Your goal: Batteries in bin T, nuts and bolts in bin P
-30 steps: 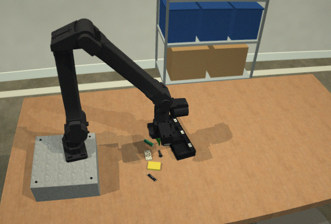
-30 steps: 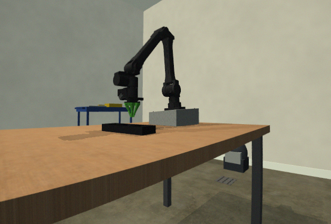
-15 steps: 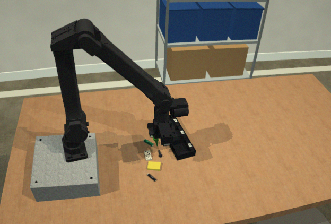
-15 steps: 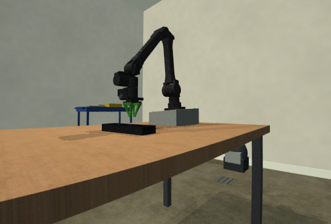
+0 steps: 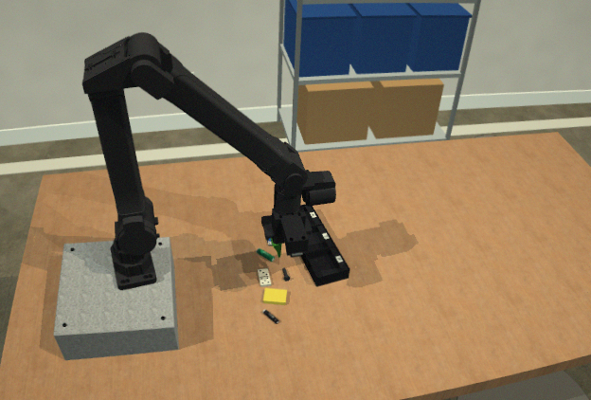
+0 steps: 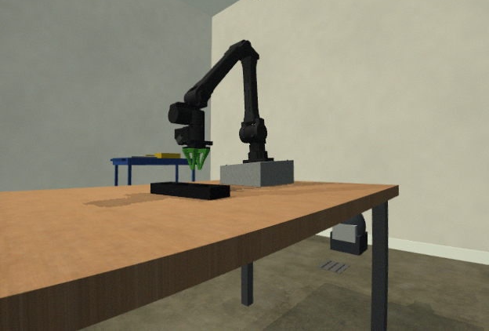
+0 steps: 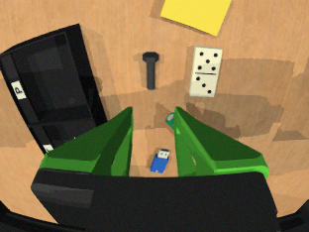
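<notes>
My gripper (image 7: 154,114) (image 5: 277,248) has green fingers that stand partly open with nothing between them. It hangs a little above the table, just left of the black row of bins (image 5: 324,252). The bins show at the left of the wrist view (image 7: 55,90), and one of their labels reads P. A black bolt (image 7: 151,68) lies just beyond the fingertips. A green battery (image 5: 265,254) lies by the right finger and is mostly hidden in the wrist view. A black battery (image 5: 271,316) lies nearer the table's front.
A blue USB stick (image 7: 160,160) lies on the table under the gripper. A white domino (image 7: 206,71) and a yellow pad of sticky notes (image 7: 197,4) lie beyond the bolt. The arm's grey base block (image 5: 114,298) stands at the left. A shelf (image 5: 377,46) stands behind the table.
</notes>
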Robot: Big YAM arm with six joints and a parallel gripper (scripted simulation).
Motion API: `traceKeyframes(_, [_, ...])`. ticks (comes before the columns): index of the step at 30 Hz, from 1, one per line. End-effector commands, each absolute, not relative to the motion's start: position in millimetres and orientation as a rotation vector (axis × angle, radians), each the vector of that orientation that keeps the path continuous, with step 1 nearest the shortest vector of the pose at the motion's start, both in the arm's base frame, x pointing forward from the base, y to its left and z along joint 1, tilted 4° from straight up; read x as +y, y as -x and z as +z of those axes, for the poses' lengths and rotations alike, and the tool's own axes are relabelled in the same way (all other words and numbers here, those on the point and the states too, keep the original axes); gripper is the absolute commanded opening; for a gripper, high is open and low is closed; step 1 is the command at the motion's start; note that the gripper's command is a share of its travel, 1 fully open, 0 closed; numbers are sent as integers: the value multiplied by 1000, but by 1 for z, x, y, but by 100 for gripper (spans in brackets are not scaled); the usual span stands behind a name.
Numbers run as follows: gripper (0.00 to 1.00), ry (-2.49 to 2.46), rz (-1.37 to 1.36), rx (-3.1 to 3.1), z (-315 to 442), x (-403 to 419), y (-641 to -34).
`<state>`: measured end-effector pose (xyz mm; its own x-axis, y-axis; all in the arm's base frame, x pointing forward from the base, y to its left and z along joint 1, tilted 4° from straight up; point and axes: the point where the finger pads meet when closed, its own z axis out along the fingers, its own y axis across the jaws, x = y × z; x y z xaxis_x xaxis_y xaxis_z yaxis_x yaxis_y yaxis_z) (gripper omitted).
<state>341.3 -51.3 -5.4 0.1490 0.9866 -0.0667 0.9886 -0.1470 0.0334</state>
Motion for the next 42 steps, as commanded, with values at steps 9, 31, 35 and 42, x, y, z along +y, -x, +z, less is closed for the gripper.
traceKeyframes(9, [29,-2321,-53,2010,0,-56,-347])
traceKeyframes(31, [29,-2314,-37,2002,-4,-55,-341])
traceKeyframes(35, [29,-2316,-42,2005,-7,-55,-341])
traceKeyframes(42, [29,-2316,-42,2005,-7,-56,-342])
